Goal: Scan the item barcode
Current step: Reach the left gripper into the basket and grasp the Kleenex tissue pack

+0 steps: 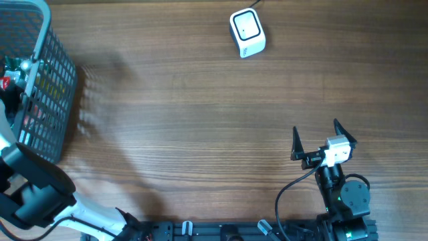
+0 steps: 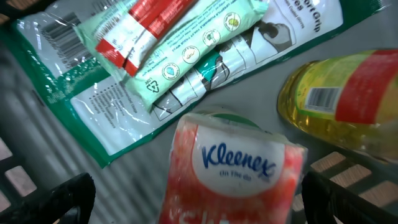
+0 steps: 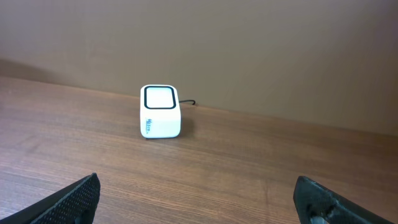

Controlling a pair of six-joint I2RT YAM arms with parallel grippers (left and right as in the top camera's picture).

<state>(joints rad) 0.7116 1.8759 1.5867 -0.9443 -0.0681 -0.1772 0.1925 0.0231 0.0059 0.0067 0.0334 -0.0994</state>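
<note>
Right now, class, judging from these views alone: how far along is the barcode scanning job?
Done: little; every item seen lies in the basket. In hand: the open left gripper hovers over the Kleenex pack inside it, gripping nothing. Left: pick an item, carry it to the scanner and show its barcode. The right gripper is open and empty.

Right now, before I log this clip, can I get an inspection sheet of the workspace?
Surface: wooden table.
Job's things: scanner at the far edge; basket at left holding Kleenex pack, green packet, yellow bottle with barcode showing.
Clutter: nothing seen.
Grippers: left gripper jaws open over the Kleenex pack; right gripper jaws open, empty.
Cables: scanner cable; black cable near the right gripper.
Surroundings: plain wall.
</note>
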